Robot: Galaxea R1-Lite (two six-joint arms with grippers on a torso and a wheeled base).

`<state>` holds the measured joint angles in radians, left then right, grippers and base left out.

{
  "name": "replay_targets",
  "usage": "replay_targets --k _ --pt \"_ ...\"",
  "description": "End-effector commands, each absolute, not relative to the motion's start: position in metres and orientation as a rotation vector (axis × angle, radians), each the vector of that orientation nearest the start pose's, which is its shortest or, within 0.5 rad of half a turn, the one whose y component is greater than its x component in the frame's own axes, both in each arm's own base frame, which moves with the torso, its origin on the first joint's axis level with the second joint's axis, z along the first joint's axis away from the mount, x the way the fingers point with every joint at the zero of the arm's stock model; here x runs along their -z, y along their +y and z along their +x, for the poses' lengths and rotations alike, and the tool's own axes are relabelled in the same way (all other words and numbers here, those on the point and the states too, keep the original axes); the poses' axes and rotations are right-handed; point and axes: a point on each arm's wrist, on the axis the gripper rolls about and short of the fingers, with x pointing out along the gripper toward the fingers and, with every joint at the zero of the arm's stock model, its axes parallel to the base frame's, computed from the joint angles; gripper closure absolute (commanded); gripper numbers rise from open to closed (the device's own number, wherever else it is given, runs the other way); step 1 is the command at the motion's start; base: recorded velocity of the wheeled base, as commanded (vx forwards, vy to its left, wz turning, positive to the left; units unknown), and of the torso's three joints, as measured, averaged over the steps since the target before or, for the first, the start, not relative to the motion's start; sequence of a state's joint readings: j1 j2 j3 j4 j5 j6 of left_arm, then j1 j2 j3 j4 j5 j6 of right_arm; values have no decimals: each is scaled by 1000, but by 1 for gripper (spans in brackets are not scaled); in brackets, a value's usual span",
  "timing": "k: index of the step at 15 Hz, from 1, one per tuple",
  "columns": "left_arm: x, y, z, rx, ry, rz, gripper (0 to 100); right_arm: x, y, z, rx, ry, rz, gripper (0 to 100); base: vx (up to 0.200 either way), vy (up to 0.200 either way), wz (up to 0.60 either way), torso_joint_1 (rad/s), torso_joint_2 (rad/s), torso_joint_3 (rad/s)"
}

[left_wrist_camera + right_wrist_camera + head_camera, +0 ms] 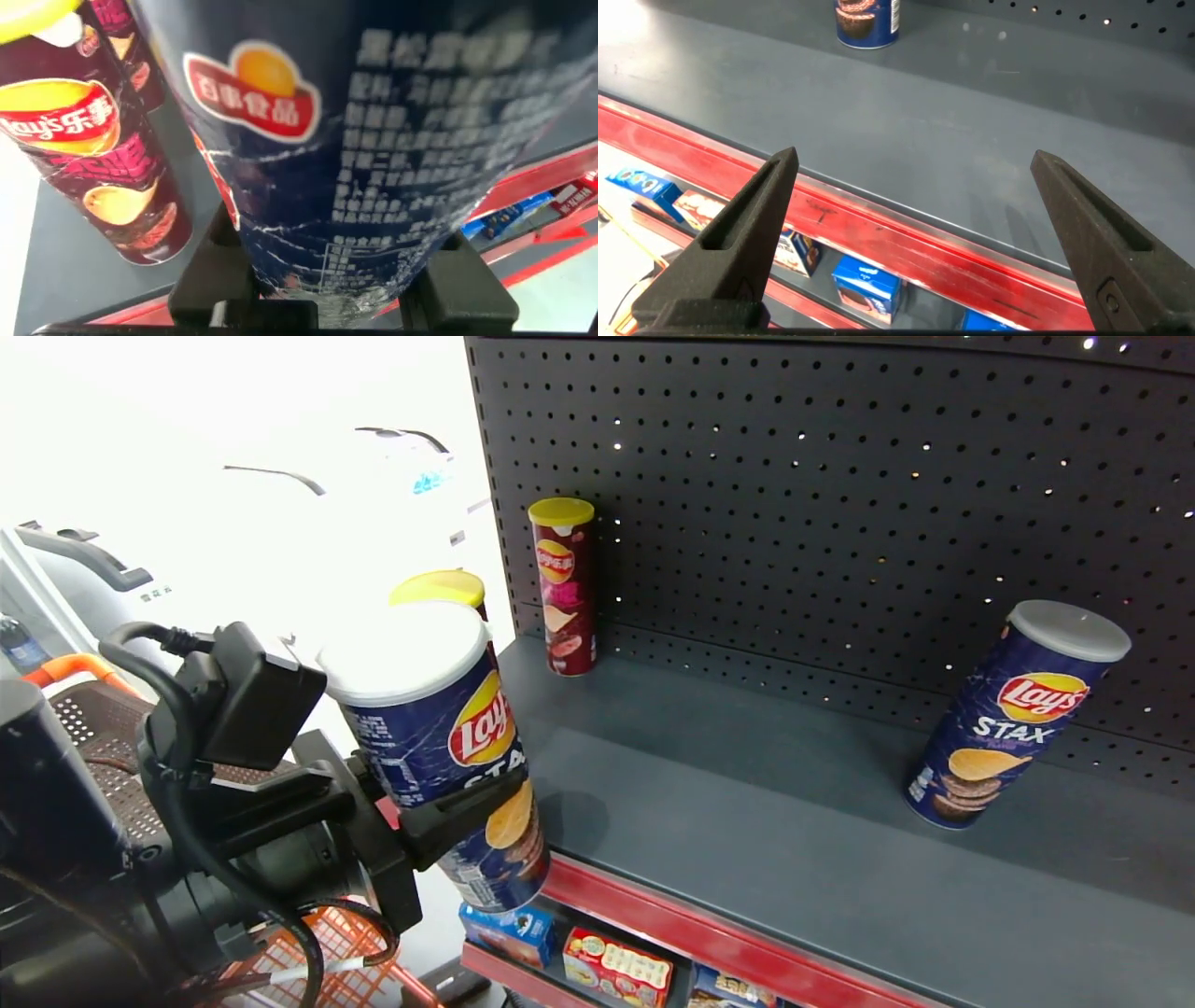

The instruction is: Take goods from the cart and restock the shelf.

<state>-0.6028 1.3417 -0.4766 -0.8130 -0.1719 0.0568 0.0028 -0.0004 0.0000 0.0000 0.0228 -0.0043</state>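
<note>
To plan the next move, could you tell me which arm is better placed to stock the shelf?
Left. The left gripper is shut on the blue can, held near the front left corner of the shelf; the right gripper is open and empty.

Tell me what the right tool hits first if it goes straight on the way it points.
Probably the dark back panel: the open right tool points nearly level over the grey shelf board toward it. The blue can stands a little to the left; depth is unclear.

left pincer [336,294] clamps blue can [374,121] | maroon can [93,159] beside | on grey shelf [65,252]
</note>
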Motion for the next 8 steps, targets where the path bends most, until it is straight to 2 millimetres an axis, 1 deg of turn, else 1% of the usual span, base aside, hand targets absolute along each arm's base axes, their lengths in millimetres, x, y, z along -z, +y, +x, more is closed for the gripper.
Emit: replay_targets --k 1,6,8 --pt "-201 -122 168 788 41 66 100 -75 0 -23 -26 0 -5 0 0 0 0 0 0 0" --pt "-200 -130 176 874 51 68 100 -76 0 -23 -26 -2 -5 0 0 0 0 0 0 0" --pt "-198 -134 176 965 60 67 100 -75 0 -23 -26 0 -5 0 0 0 0 0 0 0"
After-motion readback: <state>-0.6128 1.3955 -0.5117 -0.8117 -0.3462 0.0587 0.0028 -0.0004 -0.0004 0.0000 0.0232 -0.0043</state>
